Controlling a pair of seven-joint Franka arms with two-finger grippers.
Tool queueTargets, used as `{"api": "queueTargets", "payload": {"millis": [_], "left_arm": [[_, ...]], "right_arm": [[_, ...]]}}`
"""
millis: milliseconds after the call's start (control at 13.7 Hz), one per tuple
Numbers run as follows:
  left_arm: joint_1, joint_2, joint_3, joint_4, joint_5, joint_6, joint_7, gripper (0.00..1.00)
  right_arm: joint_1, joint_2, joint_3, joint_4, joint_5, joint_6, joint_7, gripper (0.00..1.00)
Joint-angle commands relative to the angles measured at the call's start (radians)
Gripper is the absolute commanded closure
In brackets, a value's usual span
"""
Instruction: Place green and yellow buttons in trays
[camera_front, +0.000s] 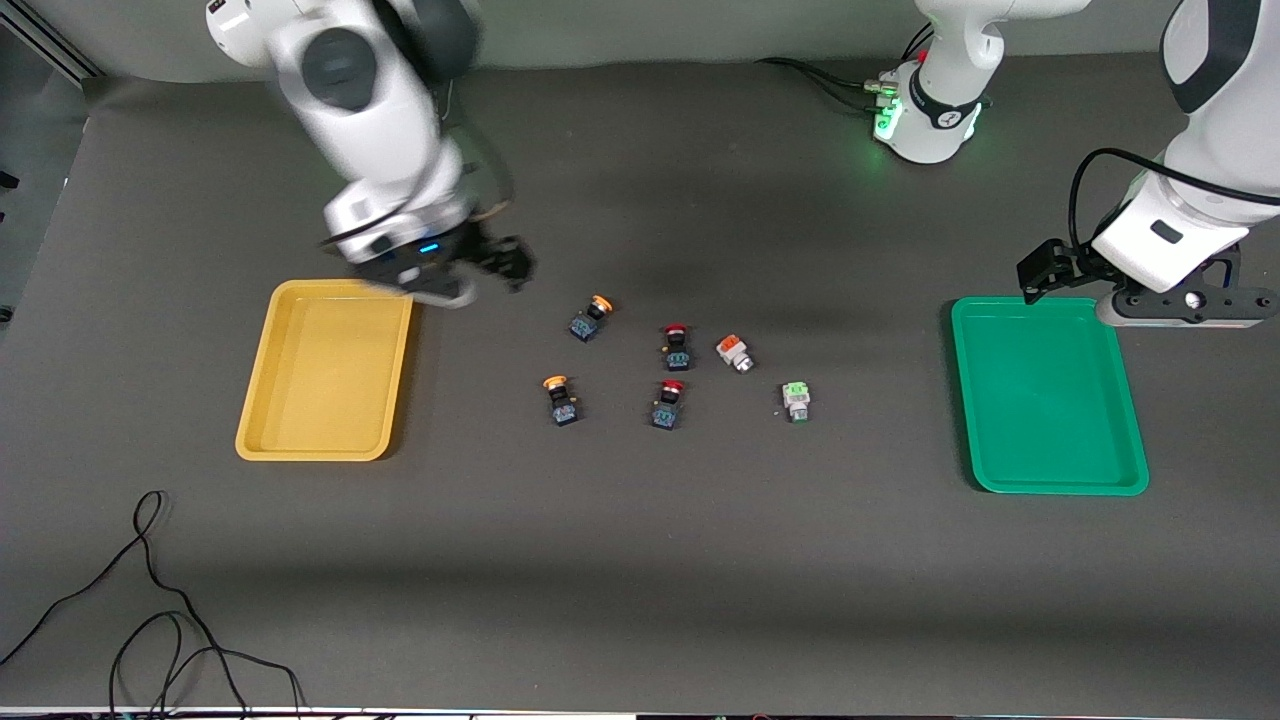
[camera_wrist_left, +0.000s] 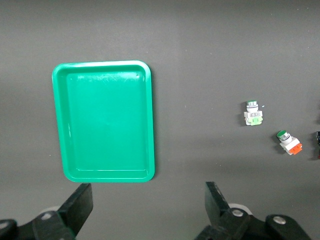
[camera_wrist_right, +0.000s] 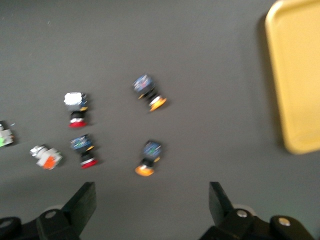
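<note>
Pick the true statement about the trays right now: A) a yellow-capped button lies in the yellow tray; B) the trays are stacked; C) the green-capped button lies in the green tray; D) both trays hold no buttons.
D: the yellow tray and the green tray both show bare floors, and every button, such as the green-capped button, lies on the table between them.

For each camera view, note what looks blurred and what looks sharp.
Front view: the right arm is smeared, while the buttons and trays are crisp. Right wrist view: everything is soft, the yellow-capped buttons streaked. Left wrist view: sharp, the green tray clean-edged.
</note>
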Motion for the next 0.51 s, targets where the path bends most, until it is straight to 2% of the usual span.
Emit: {"api": "queueTargets", "payload": {"millis": [0,219,364,437], "left_arm": [[-0.02,0.01,0.015,0.026,-0.01,-0.021,-0.005,0.0],[-0.028,0.013,0.012,0.025,-0.01,-0.029,-0.006,0.0],[-0.036,0.026,-0.006,0.026,-0.023,-0.011,-0.07,0.0],[-0.036,0.042,-0.036,0.026,-0.036,-0.007,-0.145,0.0]], "right_arm": [[0.083,0.024,-0.015,-0.003,-0.004,0.041,0.203,0.0],[0.09,0.062,-0.018,-0.028,-0.009,0.076,0.217,0.0],[0.091,0.079,-0.019,-0.136,-0.01,0.221,0.243,0.0],[0.093,0.096,-0.019,-0.197,-0.01,0.321,0.266,0.0]]}}
